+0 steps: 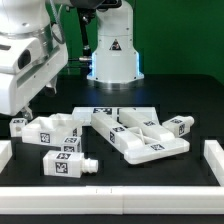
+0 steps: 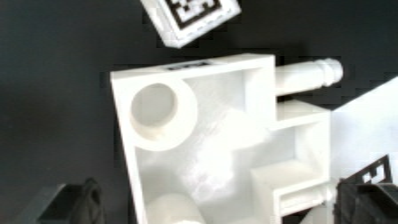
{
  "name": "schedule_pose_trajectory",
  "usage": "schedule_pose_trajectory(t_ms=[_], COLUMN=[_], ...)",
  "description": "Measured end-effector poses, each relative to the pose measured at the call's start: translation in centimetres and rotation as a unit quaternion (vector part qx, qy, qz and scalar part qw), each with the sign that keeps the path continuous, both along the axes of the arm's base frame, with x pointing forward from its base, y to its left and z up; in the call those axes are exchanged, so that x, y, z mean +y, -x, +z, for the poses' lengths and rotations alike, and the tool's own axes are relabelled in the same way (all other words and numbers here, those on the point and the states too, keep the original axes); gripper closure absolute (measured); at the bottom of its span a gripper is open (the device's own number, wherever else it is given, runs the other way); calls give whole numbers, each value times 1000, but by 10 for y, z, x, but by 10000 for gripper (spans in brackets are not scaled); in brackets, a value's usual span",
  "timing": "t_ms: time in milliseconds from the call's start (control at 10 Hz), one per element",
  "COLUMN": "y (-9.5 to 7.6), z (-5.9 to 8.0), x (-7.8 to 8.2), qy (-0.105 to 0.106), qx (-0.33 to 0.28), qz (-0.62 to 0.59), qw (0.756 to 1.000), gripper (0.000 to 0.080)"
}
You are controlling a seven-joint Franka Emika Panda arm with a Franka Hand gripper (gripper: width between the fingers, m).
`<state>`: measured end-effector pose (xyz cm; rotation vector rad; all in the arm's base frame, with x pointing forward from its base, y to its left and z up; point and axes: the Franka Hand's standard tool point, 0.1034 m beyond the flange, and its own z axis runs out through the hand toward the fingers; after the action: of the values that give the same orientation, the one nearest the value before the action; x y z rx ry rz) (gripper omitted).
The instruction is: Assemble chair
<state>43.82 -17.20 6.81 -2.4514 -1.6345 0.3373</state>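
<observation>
**Exterior view.** The chair's parts lie loose on the black table (image 1: 150, 178). A blocky piece (image 1: 55, 128) lies toward the exterior view's left, with a small tagged block (image 1: 62, 162) nearer the camera. A flat open frame (image 1: 140, 133) lies toward the exterior view's right, with a short peg piece (image 1: 178, 125) just beside its far corner. The robot arm (image 1: 25, 50) hangs over the left-hand parts.

**Wrist view.** The gripper (image 2: 217, 205) is released and holds nothing. Its dark fingers (image 2: 71, 205) are spread wide on either side of the blocky piece, which shows a round hole and a side peg. A separate tag (image 2: 187, 15) lies beyond it.
</observation>
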Motion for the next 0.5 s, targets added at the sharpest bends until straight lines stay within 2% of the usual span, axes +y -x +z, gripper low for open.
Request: schedule_pose_trajectory(t_ms=[200,300,500], y=[0,1,19], z=[0,1,-5], x=[1,7,22], qy=[0,0,2], qx=[-4,-33,-78], qz=[2,14,36], qw=[1000,999,996], gripper=[151,151,151])
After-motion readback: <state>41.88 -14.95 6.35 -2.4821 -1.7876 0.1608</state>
